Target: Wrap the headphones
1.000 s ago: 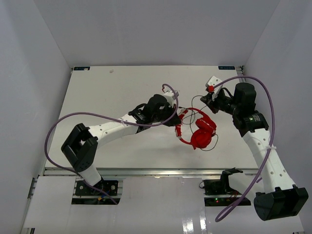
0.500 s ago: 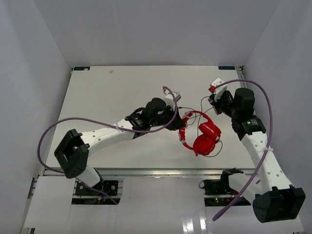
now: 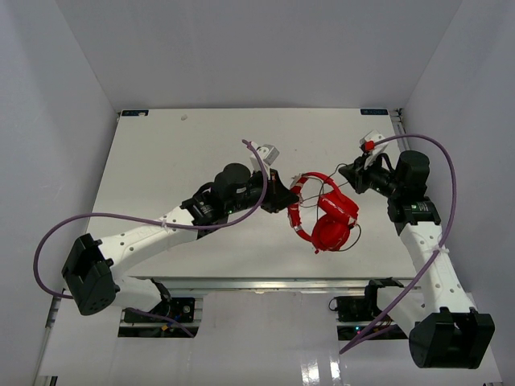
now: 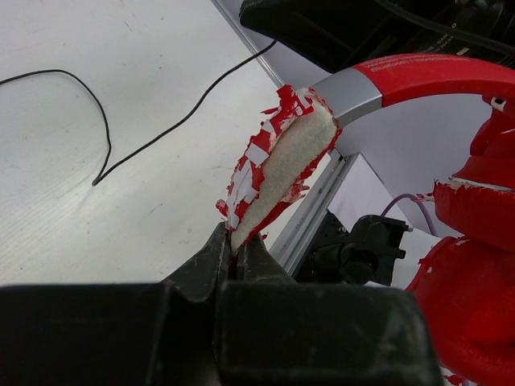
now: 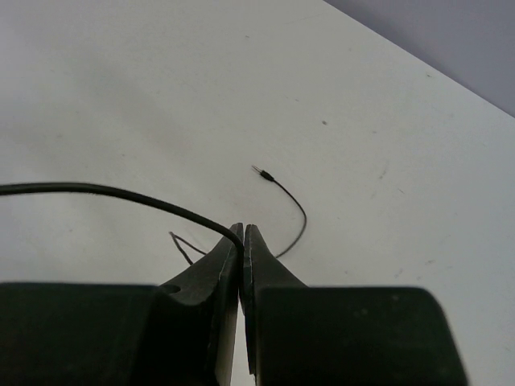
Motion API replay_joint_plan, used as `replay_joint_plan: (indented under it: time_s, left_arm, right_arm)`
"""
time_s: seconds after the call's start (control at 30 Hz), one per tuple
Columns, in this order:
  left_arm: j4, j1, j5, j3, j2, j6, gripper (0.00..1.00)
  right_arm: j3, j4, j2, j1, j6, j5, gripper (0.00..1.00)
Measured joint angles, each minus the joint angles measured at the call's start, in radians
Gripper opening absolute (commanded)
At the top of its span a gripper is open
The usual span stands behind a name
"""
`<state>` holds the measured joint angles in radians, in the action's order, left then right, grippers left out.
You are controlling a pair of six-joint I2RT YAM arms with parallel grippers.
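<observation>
The bright red headphones hang just above the middle right of the table, earcups lowest. My left gripper is shut on the torn red-and-white padding at the middle of the headband; the earcups dangle at the right of the left wrist view. My right gripper, just right of the headband, is shut on the thin black cable. The cable runs off left from the jaws. Its free end curls on the table, ending in the plug. More cable lies slack on the table.
The white table is walled by pale panels at the back and both sides. Its metal front rail lies below the hanging headphones. Thick purple robot cables loop beside both arms.
The left arm has swung its elbow left and drawn back, carrying the headphones slightly right, then back left. The right wrist has shifted right, still pinching the cable. Both grips are unchanged.
</observation>
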<state>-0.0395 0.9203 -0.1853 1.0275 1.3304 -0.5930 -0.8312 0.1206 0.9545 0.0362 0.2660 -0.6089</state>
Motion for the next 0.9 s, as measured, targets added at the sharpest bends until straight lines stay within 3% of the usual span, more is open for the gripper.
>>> replay_joint_plan:
  time_s: [0.3,0.43,0.57,0.63,0.9]
  left_arm:
    - [-0.016,0.000,0.022,0.040,-0.001,-0.026,0.00]
    - [-0.015,0.000,0.024,0.094,0.004,-0.042,0.00]
    - [0.003,0.002,0.027,0.161,0.011,-0.053,0.00]
    - [0.020,0.003,0.029,0.194,0.012,-0.059,0.00]
    - [0.116,0.007,0.097,0.281,0.014,-0.081,0.00]
  right_arm:
    - [0.063,-0.114,0.014,-0.004,-0.125,-0.330,0.13]
    - [0.063,-0.207,0.051,-0.004,-0.204,-0.431,0.27]
    - [0.062,-0.317,0.109,0.002,-0.301,-0.487,0.53]
    - [0.062,-0.365,0.139,0.010,-0.338,-0.501,0.61]
    - [0.069,-0.526,0.233,0.091,-0.432,-0.523,0.67]
